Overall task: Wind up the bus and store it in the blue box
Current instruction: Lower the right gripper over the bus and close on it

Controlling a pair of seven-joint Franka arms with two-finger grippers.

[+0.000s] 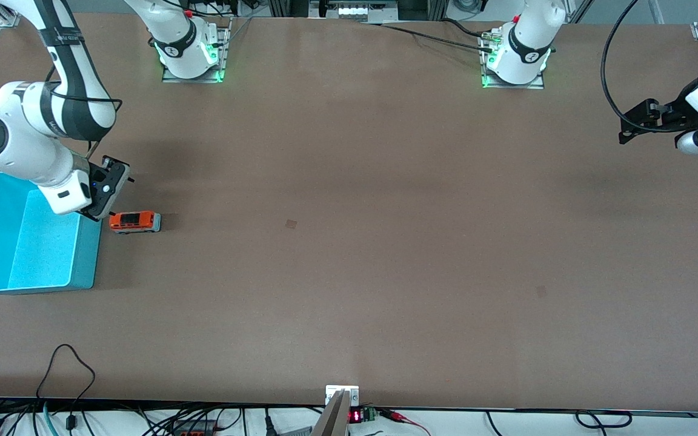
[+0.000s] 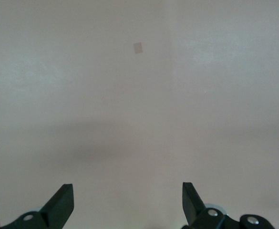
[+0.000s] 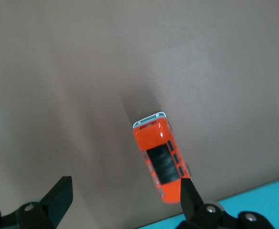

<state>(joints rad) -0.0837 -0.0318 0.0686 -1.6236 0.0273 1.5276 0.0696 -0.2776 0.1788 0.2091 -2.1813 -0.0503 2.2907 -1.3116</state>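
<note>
Right end effector (image 3: 122, 195), released, hangs over the bus (image 1: 135, 221) standing unwound on the tabletop (image 1: 349, 242) just beside the blue box (image 1: 82, 266), left end effector (image 2: 128, 202) waiting released; winding and storing remain.

right gripper (image 1: 102, 209): in the front view its own body is in the way, so its fingertips cannot be seen there.
left gripper (image 1: 628, 128): its arm runs off the front view's edge.
blue box (image 1: 28, 254): the right arm hides its corner farthest from the front camera; the right wrist view shows only a thin strip.
bus (image 3: 160, 160): one end is hidden by a finger (image 3: 191, 195) in the right wrist view.
</note>
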